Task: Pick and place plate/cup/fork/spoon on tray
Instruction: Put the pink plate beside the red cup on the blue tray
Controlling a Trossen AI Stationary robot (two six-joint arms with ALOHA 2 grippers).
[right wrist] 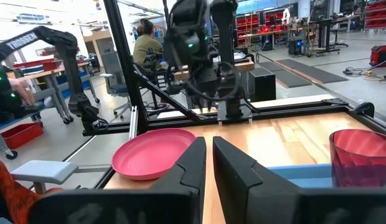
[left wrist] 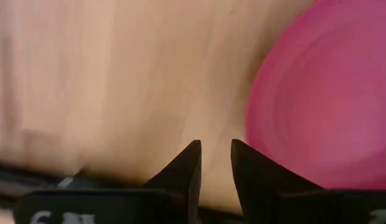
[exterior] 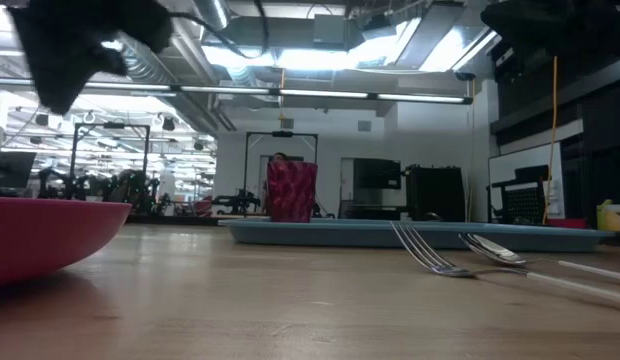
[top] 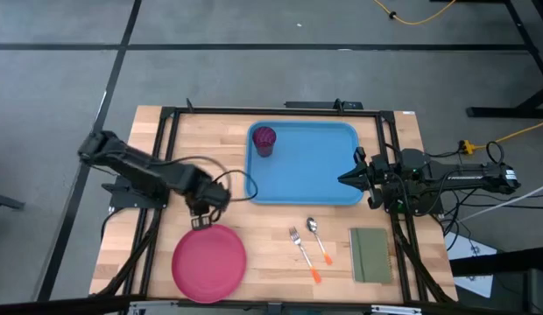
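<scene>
Hovering just over the far rim of the plate (top: 208, 262), the left gripper (top: 202, 220) is seen with fingers nearly closed, nothing held. The plate sits at the table's near left. The cup (top: 265, 140) stands in the tray's (top: 315, 175) far-left corner. The right gripper (top: 348, 178), narrowed and empty, is parked at the tray's right edge.

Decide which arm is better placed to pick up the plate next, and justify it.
Left. The left gripper hovers at the pink plate's rim, while the right gripper waits across the blue tray.
</scene>
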